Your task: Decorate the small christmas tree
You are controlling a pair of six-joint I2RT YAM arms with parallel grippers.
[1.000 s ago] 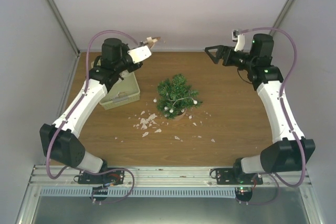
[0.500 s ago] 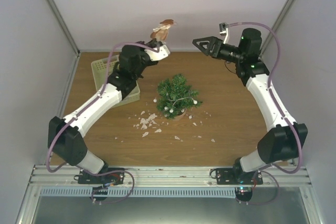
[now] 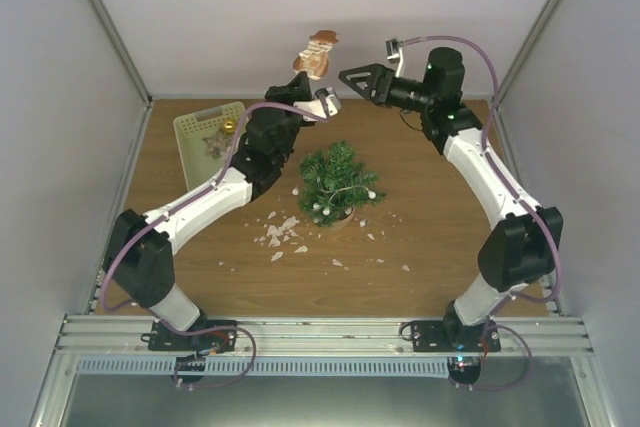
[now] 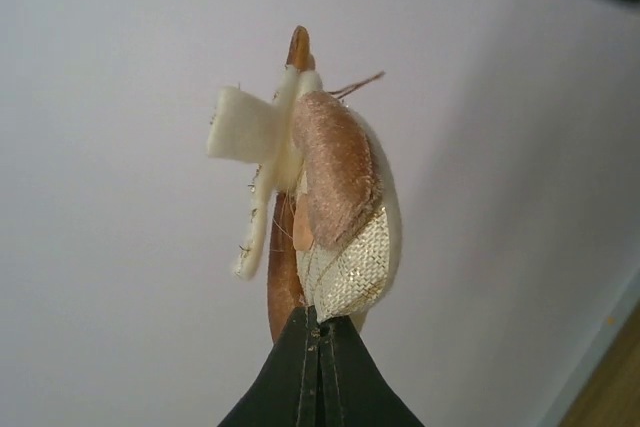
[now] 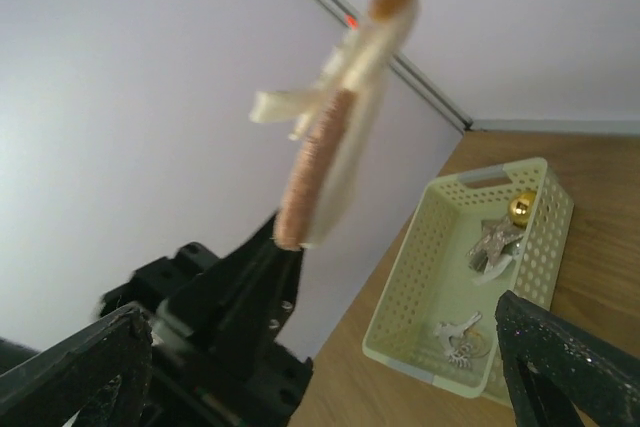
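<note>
Left hand (image 4: 318, 339): up high over the far side of the table (image 3: 450, 237), fingers pinched tight on the lower edge of a flat brown-and-cream ornament (image 4: 335, 187), which stands upright in mid-air!
Basket (image 3: 186, 130): far left on the table, and it's got stock. A gold ball (image 3: 229, 125) and silvery pieces (image 3: 213, 143) lie inside, waiting their turn.
Scraps (image 3: 280, 232): white bits scattered on the wood just in front of the tree's pot.
Small christmas tree (image 3: 338, 177): upright mid-table, below and nearer than both hands, with a few little white balls (image 3: 371, 194) on its branches already.
Right hand (image 3: 350, 78): jaws wide apart, nothing in them, level with the ornament and just beside it.
Progress: partly dressed, by the look of it. This ornament isn't on a branch yet, and the basket's contents are left to hang.
</note>
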